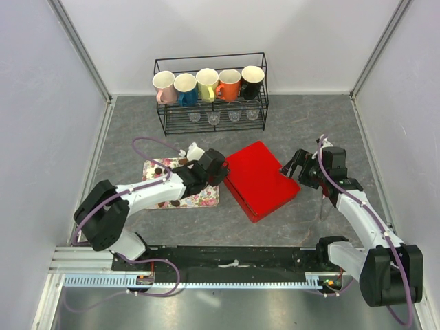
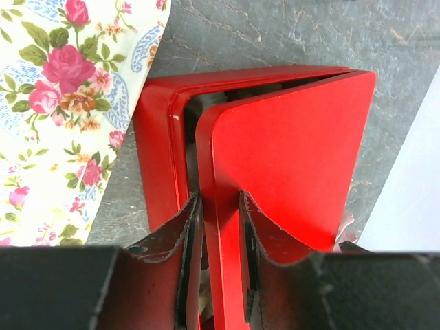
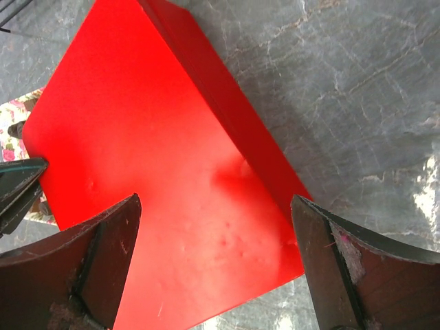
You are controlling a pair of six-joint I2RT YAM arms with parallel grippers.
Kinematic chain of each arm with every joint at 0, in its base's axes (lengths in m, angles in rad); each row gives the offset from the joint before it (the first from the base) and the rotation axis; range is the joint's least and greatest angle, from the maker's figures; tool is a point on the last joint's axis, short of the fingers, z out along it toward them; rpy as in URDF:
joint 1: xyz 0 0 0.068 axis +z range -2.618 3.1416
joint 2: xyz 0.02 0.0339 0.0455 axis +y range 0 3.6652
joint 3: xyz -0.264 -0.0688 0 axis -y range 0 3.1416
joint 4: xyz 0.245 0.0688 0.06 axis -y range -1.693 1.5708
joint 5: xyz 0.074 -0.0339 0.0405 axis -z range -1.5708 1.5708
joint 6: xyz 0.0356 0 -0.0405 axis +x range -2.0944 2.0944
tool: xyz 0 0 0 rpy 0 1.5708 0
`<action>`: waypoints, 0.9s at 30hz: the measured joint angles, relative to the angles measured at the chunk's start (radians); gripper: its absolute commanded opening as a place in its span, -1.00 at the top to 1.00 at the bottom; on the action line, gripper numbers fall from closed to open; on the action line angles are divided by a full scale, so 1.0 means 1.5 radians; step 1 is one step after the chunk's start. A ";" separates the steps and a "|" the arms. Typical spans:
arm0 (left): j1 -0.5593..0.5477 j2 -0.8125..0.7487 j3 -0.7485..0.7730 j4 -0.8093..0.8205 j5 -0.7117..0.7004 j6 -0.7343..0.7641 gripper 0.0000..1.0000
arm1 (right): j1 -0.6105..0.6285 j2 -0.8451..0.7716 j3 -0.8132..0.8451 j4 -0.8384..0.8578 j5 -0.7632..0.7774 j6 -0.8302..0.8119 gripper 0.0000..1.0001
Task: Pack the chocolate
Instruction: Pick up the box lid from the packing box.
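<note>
A few dark brown chocolates (image 1: 157, 170) lie on the floral tray (image 1: 206, 199), partly hidden by my left arm. Right of the tray is a red box (image 1: 265, 180). In the left wrist view its lid (image 2: 289, 151) stands slightly raised over the base (image 2: 161, 151), with a dark gap between them. My left gripper (image 2: 218, 206) is shut on the lid's near edge, one finger under it and one on top; from above, the left gripper (image 1: 221, 172) sits at the box's left corner. My right gripper (image 3: 216, 206) hangs open over the box's right corner (image 3: 158, 151), touching nothing.
A black wire rack (image 1: 210, 93) at the back holds several coloured mugs, with small glasses on its lower shelf. White walls close in the grey table on three sides.
</note>
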 measured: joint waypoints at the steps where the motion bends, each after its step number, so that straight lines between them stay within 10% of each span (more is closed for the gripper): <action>1: 0.000 -0.002 -0.002 0.000 -0.003 0.000 0.95 | 0.000 0.000 0.000 0.003 0.001 -0.002 -0.96; 27: -0.013 -0.011 -0.008 -0.024 -0.032 0.000 0.36 | 0.004 0.043 -0.008 0.072 -0.076 -0.019 -0.96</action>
